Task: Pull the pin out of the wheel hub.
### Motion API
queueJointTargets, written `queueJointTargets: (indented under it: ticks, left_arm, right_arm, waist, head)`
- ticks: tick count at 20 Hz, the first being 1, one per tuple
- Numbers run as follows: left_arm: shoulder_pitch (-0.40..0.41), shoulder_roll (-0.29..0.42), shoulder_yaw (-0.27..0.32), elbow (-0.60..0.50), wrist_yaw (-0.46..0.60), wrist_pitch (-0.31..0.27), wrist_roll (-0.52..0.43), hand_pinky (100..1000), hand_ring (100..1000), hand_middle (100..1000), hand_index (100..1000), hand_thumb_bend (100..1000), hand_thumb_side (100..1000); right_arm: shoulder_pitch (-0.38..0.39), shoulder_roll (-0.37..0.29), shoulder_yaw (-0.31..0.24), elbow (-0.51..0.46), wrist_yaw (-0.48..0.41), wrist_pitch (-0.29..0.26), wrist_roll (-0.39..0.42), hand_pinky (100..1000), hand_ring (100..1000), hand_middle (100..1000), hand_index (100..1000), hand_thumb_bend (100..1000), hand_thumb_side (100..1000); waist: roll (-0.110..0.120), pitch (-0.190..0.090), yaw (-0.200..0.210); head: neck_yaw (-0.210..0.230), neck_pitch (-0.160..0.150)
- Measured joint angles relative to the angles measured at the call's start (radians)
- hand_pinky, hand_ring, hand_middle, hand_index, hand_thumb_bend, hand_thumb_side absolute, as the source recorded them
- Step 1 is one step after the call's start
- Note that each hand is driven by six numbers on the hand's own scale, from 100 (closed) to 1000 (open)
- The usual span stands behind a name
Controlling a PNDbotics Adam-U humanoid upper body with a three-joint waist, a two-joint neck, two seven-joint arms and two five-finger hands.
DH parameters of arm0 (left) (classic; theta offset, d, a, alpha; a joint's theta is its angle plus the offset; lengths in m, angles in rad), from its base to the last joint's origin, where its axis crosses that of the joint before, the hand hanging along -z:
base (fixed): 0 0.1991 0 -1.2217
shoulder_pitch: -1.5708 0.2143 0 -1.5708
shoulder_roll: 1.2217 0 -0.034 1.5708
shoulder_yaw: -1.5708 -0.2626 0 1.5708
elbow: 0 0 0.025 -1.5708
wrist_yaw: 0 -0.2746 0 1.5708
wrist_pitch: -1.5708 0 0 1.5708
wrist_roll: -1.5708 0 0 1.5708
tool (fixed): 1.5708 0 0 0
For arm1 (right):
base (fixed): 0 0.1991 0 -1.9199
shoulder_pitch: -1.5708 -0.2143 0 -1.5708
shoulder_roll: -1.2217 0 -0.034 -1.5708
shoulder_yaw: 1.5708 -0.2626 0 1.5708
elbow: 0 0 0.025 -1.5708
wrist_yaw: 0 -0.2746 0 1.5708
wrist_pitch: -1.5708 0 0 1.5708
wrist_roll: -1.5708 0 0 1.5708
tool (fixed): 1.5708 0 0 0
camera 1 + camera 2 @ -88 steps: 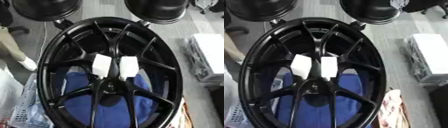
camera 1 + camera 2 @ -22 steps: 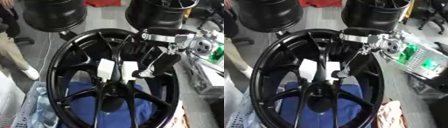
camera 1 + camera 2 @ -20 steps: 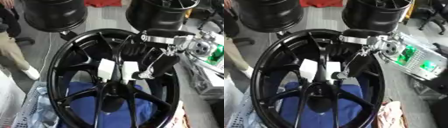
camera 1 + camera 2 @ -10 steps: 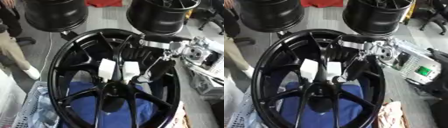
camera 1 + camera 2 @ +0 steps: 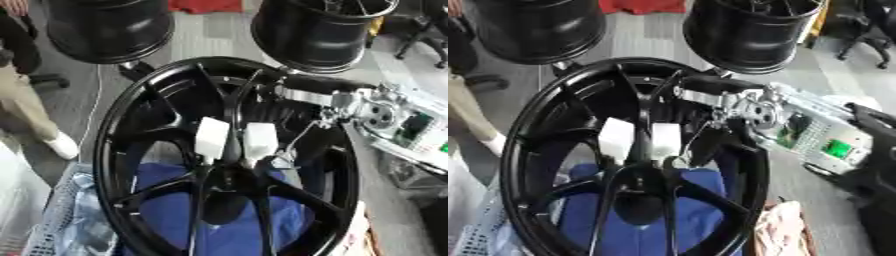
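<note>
Black multi-spoke wheel hub [image 5: 175, 150] fills your left eye view, two white rectangular tags [image 5: 213, 139] beside its centre; pin itself not distinguishable. Your right hand [image 5: 293, 160] reaches between spokes, fingers' state unclear. Right eye view: blue cloth [image 5: 697, 210] under hub.

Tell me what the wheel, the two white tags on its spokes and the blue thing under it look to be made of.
Wheel: likely painted or coated metal, glossy black, light glinting along rim and spokes. White tags: probably paper or thin plastic, flat, matte rectangles. Blue thing: seems cloth, soft with folds, showing between the spokes.
</note>
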Motion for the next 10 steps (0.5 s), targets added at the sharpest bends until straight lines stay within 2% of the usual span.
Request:
queueJointTargets:
  ticks: [10]
  left_arm:
    - [0.007,-0.002,0.000,0.000,0.000,0.000,0.000,832,691,642,733,100,686]
  right_arm:
    - [-0.013,0.009,0.001,0.000,0.028,0.039,0.014,675,654,590,693,404,100]
  waist:
    - [0.000,0.004,-0.003]
  head:
    - [-0.001,0.000]
